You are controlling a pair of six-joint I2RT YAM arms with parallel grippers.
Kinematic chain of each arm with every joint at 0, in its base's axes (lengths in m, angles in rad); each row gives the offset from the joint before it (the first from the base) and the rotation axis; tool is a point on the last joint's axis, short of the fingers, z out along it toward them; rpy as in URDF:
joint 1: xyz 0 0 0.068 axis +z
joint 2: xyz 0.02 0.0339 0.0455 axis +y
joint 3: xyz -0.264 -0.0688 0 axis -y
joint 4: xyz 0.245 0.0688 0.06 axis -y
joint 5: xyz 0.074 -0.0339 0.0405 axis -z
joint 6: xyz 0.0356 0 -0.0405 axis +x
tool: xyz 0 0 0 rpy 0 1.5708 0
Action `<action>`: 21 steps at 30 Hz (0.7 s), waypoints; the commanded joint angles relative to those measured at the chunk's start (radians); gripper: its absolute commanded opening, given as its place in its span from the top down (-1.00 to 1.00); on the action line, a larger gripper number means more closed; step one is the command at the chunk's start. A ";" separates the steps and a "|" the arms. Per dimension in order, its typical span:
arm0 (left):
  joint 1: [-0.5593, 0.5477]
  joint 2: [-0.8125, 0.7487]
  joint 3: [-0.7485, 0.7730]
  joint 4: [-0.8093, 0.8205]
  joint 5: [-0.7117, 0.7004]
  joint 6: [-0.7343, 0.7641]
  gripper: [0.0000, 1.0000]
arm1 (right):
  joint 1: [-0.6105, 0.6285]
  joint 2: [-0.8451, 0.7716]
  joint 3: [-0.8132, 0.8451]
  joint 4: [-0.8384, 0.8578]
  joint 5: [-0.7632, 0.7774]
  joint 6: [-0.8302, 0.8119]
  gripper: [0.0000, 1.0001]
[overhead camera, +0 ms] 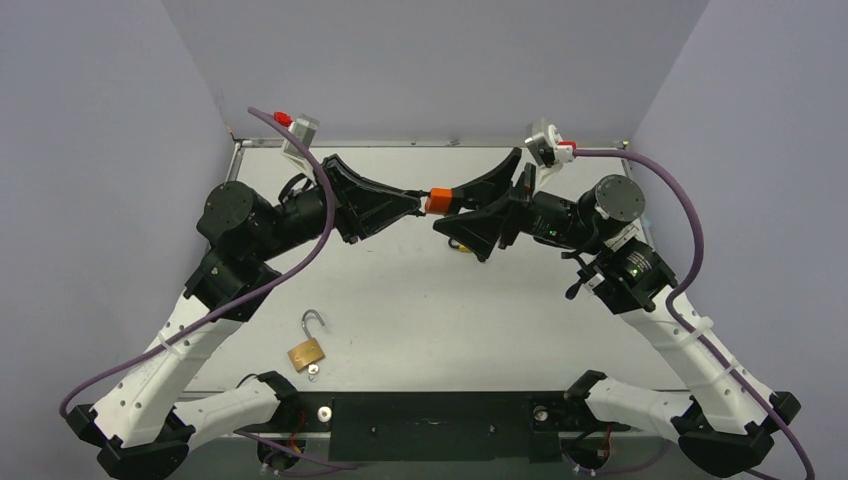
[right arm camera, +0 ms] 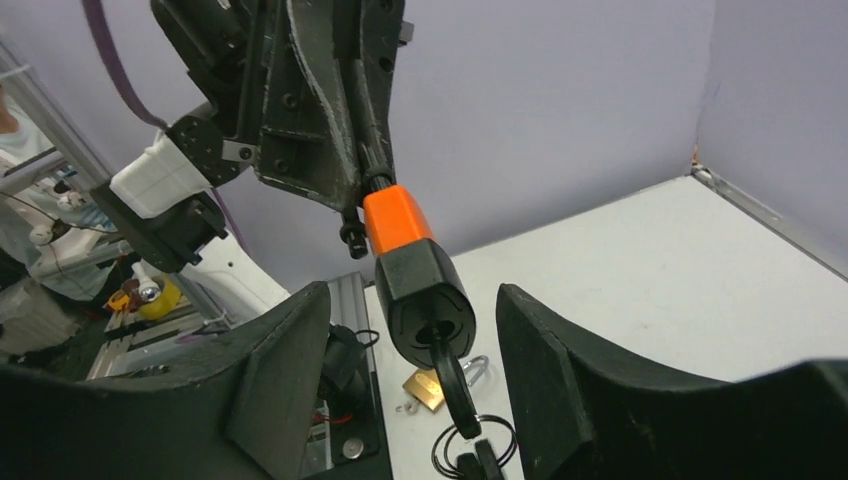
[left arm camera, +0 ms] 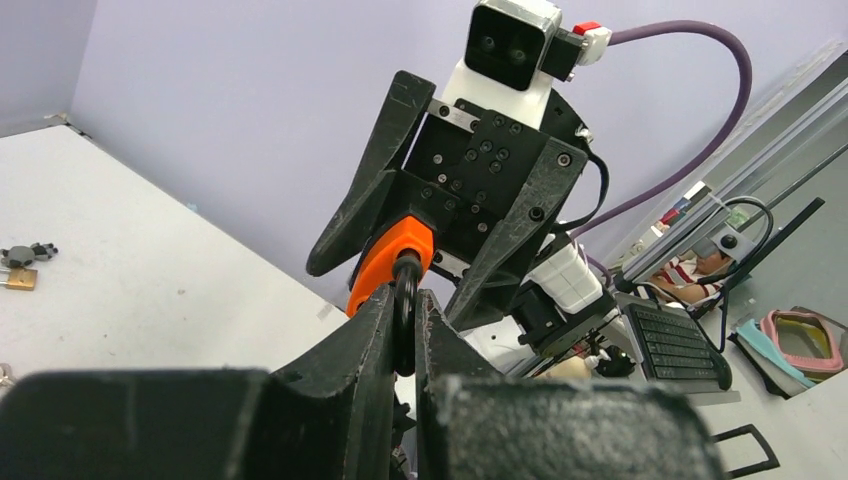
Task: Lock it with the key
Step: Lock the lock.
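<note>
An orange-and-black padlock (overhead camera: 437, 201) hangs in mid-air above the table's far middle. My left gripper (left arm camera: 404, 312) is shut on its black shackle (left arm camera: 404, 290), under the orange top (left arm camera: 392, 252). In the right wrist view the lock's black body (right arm camera: 425, 296) points at the camera, and a black-headed key (right arm camera: 452, 372) sits in its keyhole with a key ring (right arm camera: 476, 443) dangling below. My right gripper (right arm camera: 412, 298) is open, one finger on each side of the lock body with a gap on both sides.
A small brass padlock (overhead camera: 307, 352) with its shackle open lies on the table near the front, left of centre. Another small brass lock with dark keys (left arm camera: 20, 266) lies on the table under the right arm. Purple walls enclose three sides.
</note>
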 commanded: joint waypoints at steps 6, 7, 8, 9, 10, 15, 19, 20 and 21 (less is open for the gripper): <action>-0.001 -0.006 0.050 0.102 -0.022 -0.030 1.00 | -0.009 -0.020 -0.034 0.316 -0.086 0.190 -0.02; -0.002 -0.006 0.047 0.106 -0.021 -0.032 1.00 | -0.010 -0.018 -0.040 0.339 -0.089 0.209 0.03; -0.001 -0.005 0.046 0.109 -0.018 -0.034 1.00 | -0.011 -0.015 -0.041 0.348 -0.094 0.216 0.06; -0.002 -0.006 0.047 0.112 -0.019 -0.034 1.00 | -0.010 -0.013 -0.043 0.358 -0.096 0.223 0.11; -0.002 -0.005 0.047 0.113 -0.019 -0.034 1.00 | -0.010 -0.011 -0.045 0.360 -0.096 0.226 0.14; 0.000 -0.007 0.047 0.113 -0.021 -0.030 1.00 | -0.010 -0.014 -0.057 0.382 -0.094 0.249 0.32; -0.001 -0.005 0.037 0.121 -0.018 -0.030 1.00 | -0.010 -0.014 -0.059 0.381 -0.082 0.258 0.58; -0.001 -0.005 0.034 0.121 -0.018 -0.030 1.00 | -0.010 -0.013 -0.058 0.373 -0.079 0.257 0.67; -0.001 -0.005 0.034 0.120 -0.013 -0.025 1.00 | -0.010 -0.011 -0.058 0.370 -0.075 0.259 0.88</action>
